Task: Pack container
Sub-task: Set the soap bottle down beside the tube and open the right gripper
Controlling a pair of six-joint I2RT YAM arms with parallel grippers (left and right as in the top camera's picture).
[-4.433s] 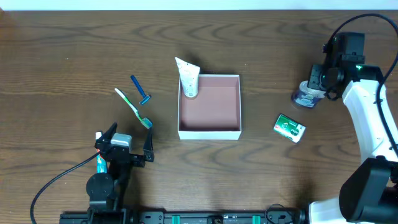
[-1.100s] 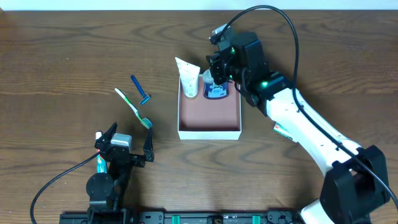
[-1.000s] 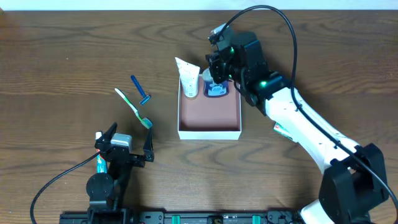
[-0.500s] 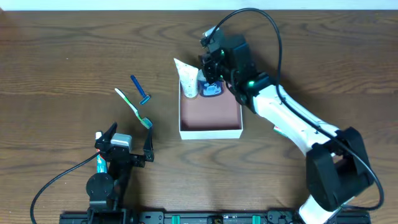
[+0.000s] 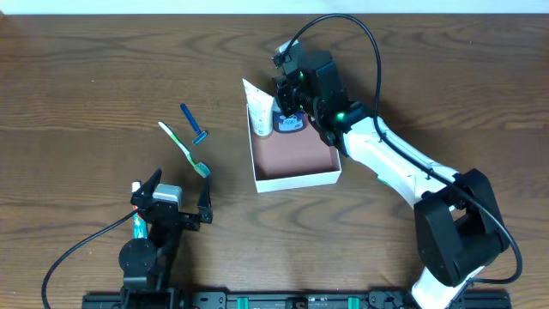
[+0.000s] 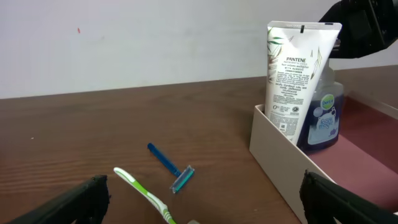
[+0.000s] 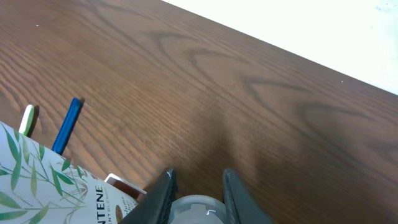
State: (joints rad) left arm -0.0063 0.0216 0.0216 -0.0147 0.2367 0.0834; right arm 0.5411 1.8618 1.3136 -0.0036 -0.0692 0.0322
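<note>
White-walled container [image 5: 296,180]: bottle [image 5: 292,125] half hidden under right hand [image 7: 198,190].

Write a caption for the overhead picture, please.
Right gripper holds a blue bottle beside a white tube in the container; razor and toothbrush lie outside.

even bright light, soft shadows, frames mostly sharp

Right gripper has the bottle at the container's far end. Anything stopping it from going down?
Nothing visible. The bottle in the right gripper is already inside the container walls, close beside the tube. The floor in front of it is bare.
</note>
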